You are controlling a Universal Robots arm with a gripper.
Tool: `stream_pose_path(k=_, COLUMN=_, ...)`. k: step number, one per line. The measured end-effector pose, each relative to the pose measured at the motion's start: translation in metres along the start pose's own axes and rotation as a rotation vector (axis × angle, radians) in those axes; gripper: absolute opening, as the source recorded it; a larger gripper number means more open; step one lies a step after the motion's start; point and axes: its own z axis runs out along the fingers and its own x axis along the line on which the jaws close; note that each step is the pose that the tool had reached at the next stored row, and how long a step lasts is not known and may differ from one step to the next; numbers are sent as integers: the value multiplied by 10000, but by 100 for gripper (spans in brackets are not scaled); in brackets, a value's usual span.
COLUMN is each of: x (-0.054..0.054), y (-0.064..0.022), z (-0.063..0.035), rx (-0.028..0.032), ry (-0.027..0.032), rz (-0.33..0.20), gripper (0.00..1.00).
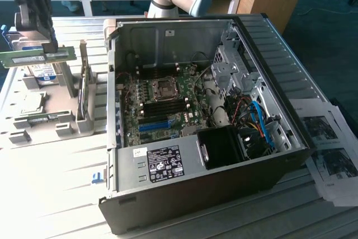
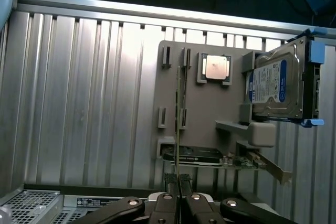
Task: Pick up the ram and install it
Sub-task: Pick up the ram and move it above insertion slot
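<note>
Green ram (image 1: 22, 59) is getting pinched in the pincer (image 1: 34, 50), jaws clamped tight on the stick. It's hanging level over the grey parts holder (image 1: 67, 124) on the desk (image 1: 56, 194), well off to the exterior view's left of the open PC case (image 1: 196, 183). The hard drive (image 1: 43, 74) is sitting behind it.

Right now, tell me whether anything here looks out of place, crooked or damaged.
Nothing looks damaged or spilled. The ram is off the grey tray, pinched in the claw above it. Printed sheets beside the open computer case, at the exterior view's right, lie in a loose, uneven stack.
</note>
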Motion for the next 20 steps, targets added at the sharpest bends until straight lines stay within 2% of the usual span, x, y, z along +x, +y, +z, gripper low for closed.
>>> stream_pose_path(k=20, x=18, y=-372, z=-16, rx=1, ry=0, rz=1, gripper=12)
